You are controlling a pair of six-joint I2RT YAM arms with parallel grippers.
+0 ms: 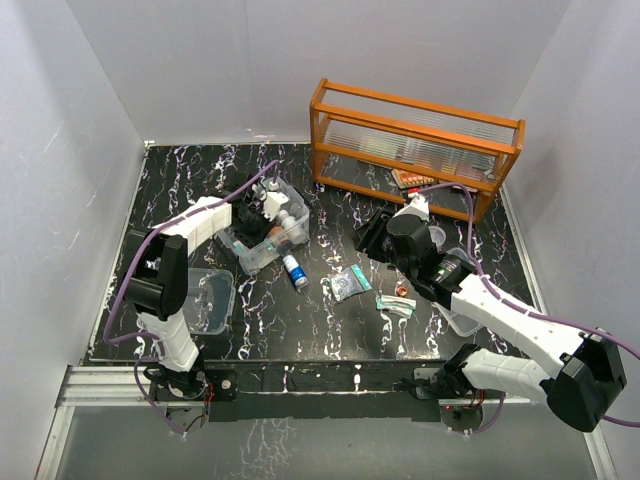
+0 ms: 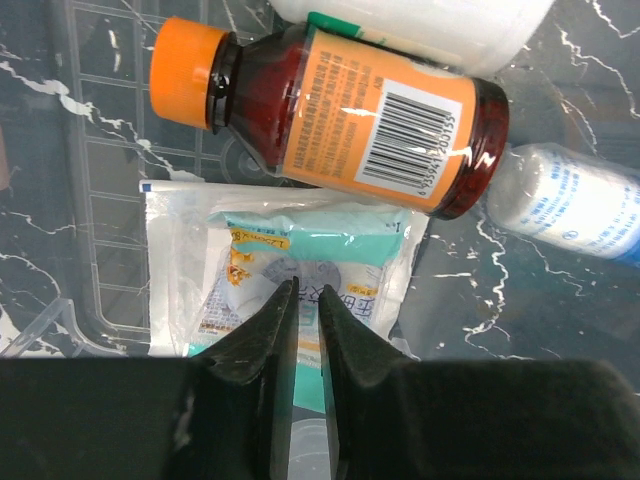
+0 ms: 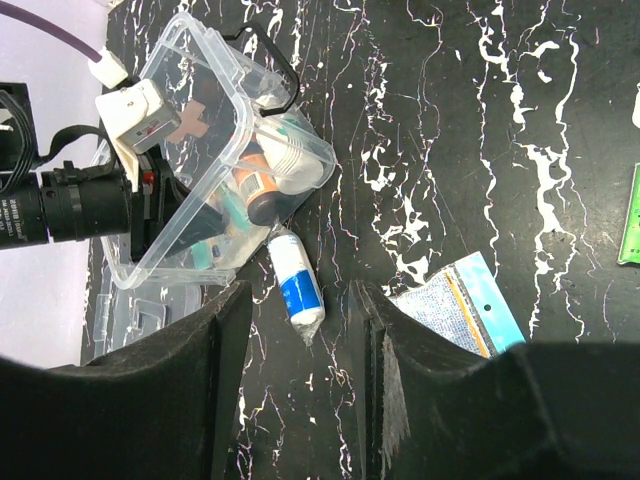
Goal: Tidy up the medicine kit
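Note:
The medicine kit [image 1: 250, 252] is a clear open box at mid-left of the table; it also shows in the right wrist view [image 3: 236, 108]. It holds an amber bottle with an orange cap [image 2: 340, 120], a white bottle [image 2: 420, 20] and a teal-and-white packet in a clear bag [image 2: 300, 245]. My left gripper [image 1: 264, 207] is inside the box, its fingers [image 2: 262, 330] closed to a thin slit just over the packet, gripping nothing that shows. My right gripper [image 1: 372, 240] is open and empty above the table, with a blue-and-white roll [image 3: 298, 290] below it, beside the box.
The clear lid [image 1: 208, 298] lies front left by the left arm. A blue-edged packet [image 1: 350, 283], a green strip [image 1: 398, 304] and a small red item [image 1: 402, 290] lie mid-table. An orange glass-fronted rack [image 1: 415, 140] stands at the back right. A clear container [image 1: 455, 318] sits under the right arm.

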